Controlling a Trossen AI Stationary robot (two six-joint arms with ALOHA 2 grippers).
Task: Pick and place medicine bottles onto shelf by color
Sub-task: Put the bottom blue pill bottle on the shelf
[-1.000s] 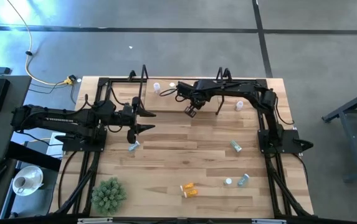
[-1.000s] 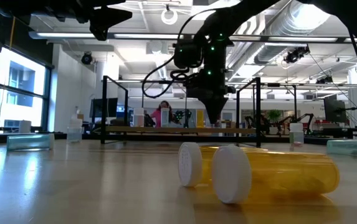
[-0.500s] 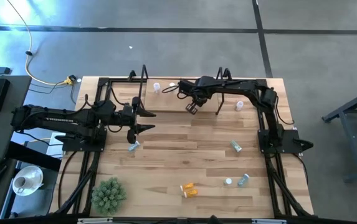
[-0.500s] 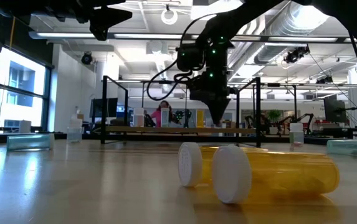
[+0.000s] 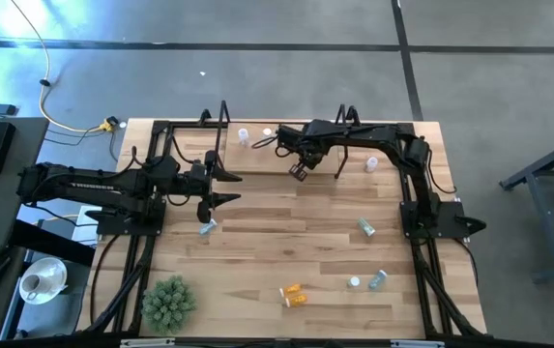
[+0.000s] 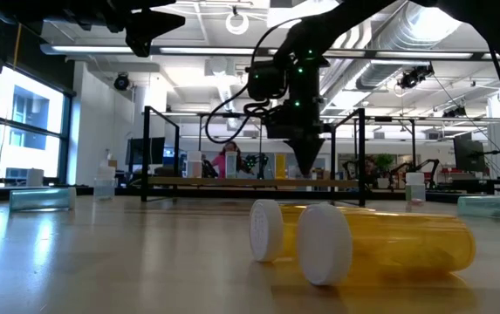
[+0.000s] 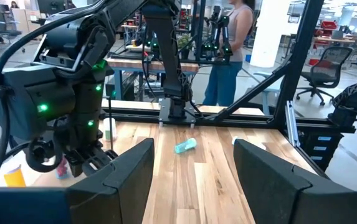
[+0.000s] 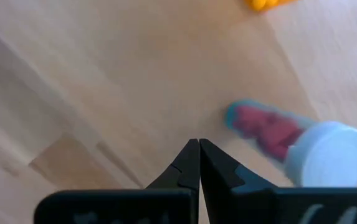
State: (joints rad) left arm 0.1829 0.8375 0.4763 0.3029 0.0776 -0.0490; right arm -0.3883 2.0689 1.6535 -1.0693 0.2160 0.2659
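The shelf (image 5: pixel 257 159) stands along the table's far edge. My right gripper (image 5: pixel 298 173) hangs shut just above its near edge, fingers pointing down, and holds nothing. Beside its tips (image 8: pixel 198 155) a pinkish medicine bottle (image 8: pixel 271 134) with a white cap rests on the shelf board. An orange bottle (image 8: pixel 265 3) stands farther along. More white-capped bottles (image 5: pixel 243 135) stand on the shelf's left end and one (image 5: pixel 371 164) on the table to its right. My left gripper (image 5: pixel 230 188) waits open and level at the table's left. A teal bottle (image 5: pixel 207 228) lies below it.
Two orange bottles (image 5: pixel 294 295) lie side by side near the front edge, with a white one (image 5: pixel 354 282) and teal ones (image 5: pixel 378 280) (image 5: pixel 365 227) to their right. A green spiky plant ball (image 5: pixel 168 302) sits at the front left. A person (image 7: pixel 228 50) stands beyond the table.
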